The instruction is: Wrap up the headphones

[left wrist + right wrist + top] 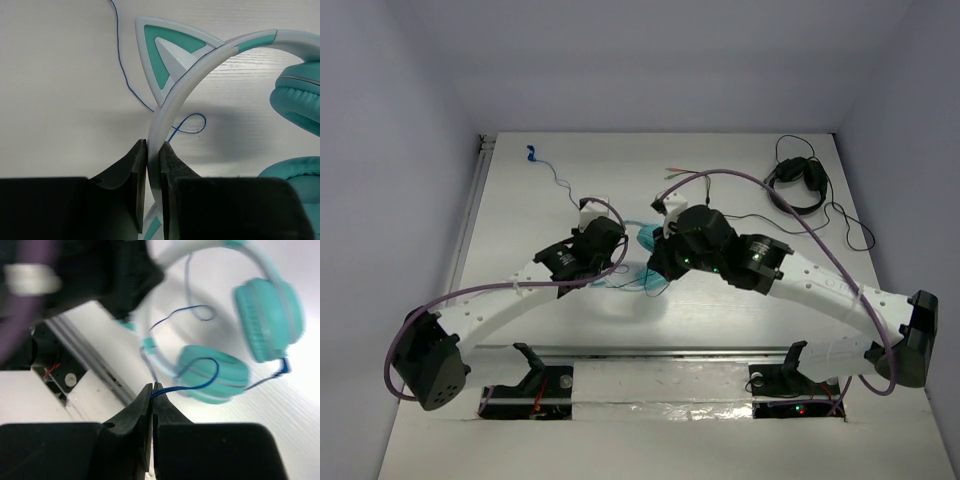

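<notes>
My left tool point(147, 150) is clamped on the white headband point(200, 65) of the headphones point(647, 238), and the band stands on edge between the two fingers, just below one cat ear point(170, 55). In the left wrist view this ear points away from me, white outside and teal inside, and the teal ear cups point(300, 100) are at the right side of the picture. My right tool point(152, 390) is closed on the thin blue cable point(200, 362); the cable goes in between the fingertips, and from there it makes a curve over the nearer ear cup. The right wrist view is blurred, so I cannot tell exactly how the rest of the cable runs around the cups. From the top camera the headphones are in the middle of the tabletop point(720, 320), between my two tools, and both arms cover most of them, so that only a little teal is visible. The cable goes from there toward the far left corner, where the small blue plug point(532, 153) lies on the tabletop, well apart from the headphones. A pair of black headphones point(798, 180) with its own black cable lies at the far right, well apart from my tools.
</notes>
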Tool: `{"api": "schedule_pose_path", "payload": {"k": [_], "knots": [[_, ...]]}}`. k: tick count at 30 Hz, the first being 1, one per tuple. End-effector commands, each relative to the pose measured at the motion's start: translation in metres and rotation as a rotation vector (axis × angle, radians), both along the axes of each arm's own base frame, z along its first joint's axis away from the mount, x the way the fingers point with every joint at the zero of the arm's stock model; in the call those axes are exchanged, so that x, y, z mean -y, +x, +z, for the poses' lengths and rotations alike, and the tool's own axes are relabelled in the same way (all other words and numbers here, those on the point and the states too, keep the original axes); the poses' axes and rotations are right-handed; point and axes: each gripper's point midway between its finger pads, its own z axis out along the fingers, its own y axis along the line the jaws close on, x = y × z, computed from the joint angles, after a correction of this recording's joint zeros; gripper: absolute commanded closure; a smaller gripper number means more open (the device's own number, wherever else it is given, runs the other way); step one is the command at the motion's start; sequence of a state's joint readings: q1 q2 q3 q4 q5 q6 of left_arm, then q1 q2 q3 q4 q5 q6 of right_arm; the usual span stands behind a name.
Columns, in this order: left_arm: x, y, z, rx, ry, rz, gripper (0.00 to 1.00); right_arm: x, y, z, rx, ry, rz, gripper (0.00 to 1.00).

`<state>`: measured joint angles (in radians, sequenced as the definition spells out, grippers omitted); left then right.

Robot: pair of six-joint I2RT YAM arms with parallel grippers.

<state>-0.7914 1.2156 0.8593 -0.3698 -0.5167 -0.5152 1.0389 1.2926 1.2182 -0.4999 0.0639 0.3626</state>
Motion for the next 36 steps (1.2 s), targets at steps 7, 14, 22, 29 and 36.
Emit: {"api": "schedule_pose_path", "payload": {"k": [7, 14, 22, 29, 36], "knots": [[0.01, 0.022, 0.108, 0.197, -0.134, 0.022, 1.0, -0.002, -0.054, 0.052, -0.041, 0.316, 0.278, 0.84], [0.005, 0.045, 0.24, 0.4, -0.277, 0.02, 1.0, 0.019, -0.055, 0.064, 0.049, 0.511, 0.187, 0.81], [0.006, 0.031, 0.355, 0.547, -0.429, -0.087, 1.0, 0.042, -0.046, 0.038, 0.064, 0.495, 0.061, 0.98], [0.012, 0.007, 0.418, 0.621, -0.567, -0.191, 1.0, 0.082, -0.004, 0.016, 0.133, 0.397, -0.257, 0.61], [0.015, -0.011, 0.448, 0.635, -0.602, -0.274, 1.0, 0.073, 0.021, 0.038, 0.294, 0.496, -0.278, 0.08]]}}
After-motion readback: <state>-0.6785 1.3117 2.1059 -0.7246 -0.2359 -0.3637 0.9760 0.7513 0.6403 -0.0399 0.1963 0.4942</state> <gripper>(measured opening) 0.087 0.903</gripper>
